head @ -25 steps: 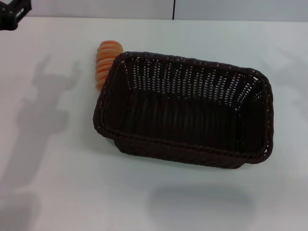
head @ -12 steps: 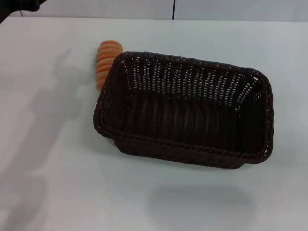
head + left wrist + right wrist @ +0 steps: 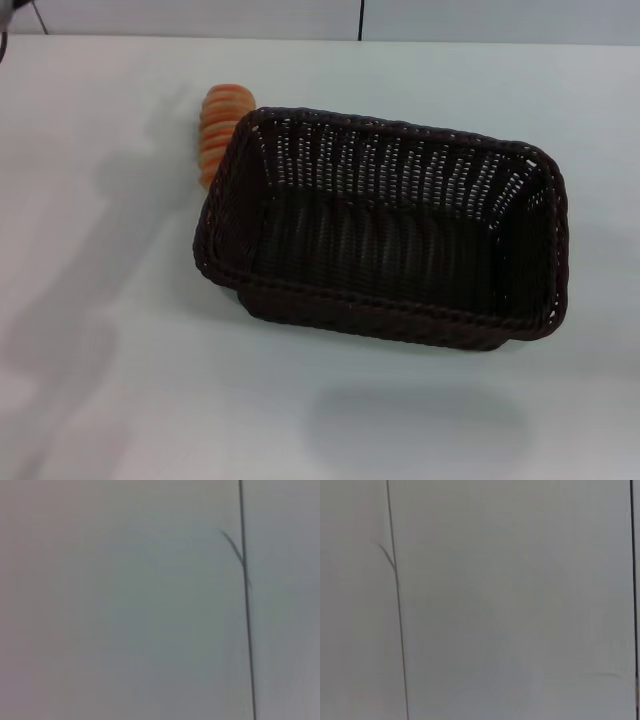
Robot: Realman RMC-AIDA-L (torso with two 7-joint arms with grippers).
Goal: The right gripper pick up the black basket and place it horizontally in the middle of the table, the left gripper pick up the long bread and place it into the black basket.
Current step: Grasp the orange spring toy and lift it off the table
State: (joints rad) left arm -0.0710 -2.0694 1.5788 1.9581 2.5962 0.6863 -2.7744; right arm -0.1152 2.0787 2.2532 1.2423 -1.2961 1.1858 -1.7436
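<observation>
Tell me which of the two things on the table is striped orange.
The long bread, a small ribbed loaf behind the black basket's left end; the basket is dark woven wicker.

The black basket (image 3: pixel 385 232) sits near the middle of the table (image 3: pixel 100 380), its long side running left to right, with the long bread (image 3: pixel 221 125) touching its far left corner.

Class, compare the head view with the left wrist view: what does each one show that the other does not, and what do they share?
Only the head view shows the table, the black basket lying open-side up on it, and the long bread just outside the basket's far left end. Of the two, only the left wrist view shows a faint curved mark beside a thin dark seam on a plain grey surface. Both share a dark vertical seam; neither shows a whole claw.
</observation>
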